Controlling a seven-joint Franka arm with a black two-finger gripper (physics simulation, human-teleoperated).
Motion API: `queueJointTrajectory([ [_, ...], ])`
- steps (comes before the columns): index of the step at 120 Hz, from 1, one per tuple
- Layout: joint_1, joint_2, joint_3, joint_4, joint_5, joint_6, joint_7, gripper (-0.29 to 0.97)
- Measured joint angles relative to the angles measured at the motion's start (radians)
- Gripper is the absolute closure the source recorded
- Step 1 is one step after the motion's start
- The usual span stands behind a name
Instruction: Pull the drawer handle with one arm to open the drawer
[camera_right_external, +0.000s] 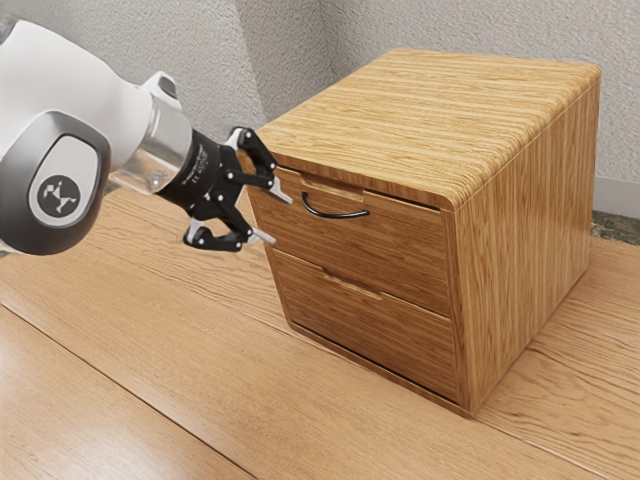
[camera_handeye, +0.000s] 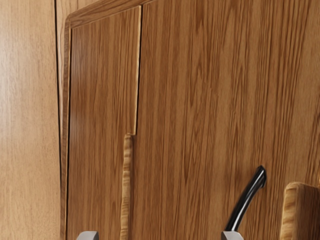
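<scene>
**Jaws wide at the cabinet's corner, handle just beyond**

We're over a broad wooden plank surface (camera_right_external: 200, 400), with a grey textured wall (camera_right_external: 200, 40) closing the room off behind. Starting at the exterior view's left: one white arm (camera_right_external: 60, 150), reaching in, and one black gripper (camera_right_external: 263, 212) at its end. Its jaws are spread wide, nothing between them, and they hover just beside the front corner of the cabinet (camera_right_external: 520, 200).

Moving right, that's one cabinet, standing on the planks, and we count two drawers in its face. The upper drawer (camera_right_external: 400, 250) carries the single dark curved handle (camera_right_external: 333, 212), which is near the gripper but not touched (its front looks flush with the cabinet). The lower drawer (camera_right_external: 370, 320) sits directly beneath.

From the wrist, we see two grey fingertips (camera_handeye: 87, 235) and the handle (camera_handeye: 246, 200) by one of them.
</scene>
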Motion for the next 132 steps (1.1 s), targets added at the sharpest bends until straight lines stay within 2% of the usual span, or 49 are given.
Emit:
queueJointTrajectory([
  [74,-0.035,0.069,-0.004,0.019,-0.021,0.071,0.024,0.44],
  [132,-0.036,0.090,-0.006,0.019,-0.037,0.088,0.031,0.55],
])
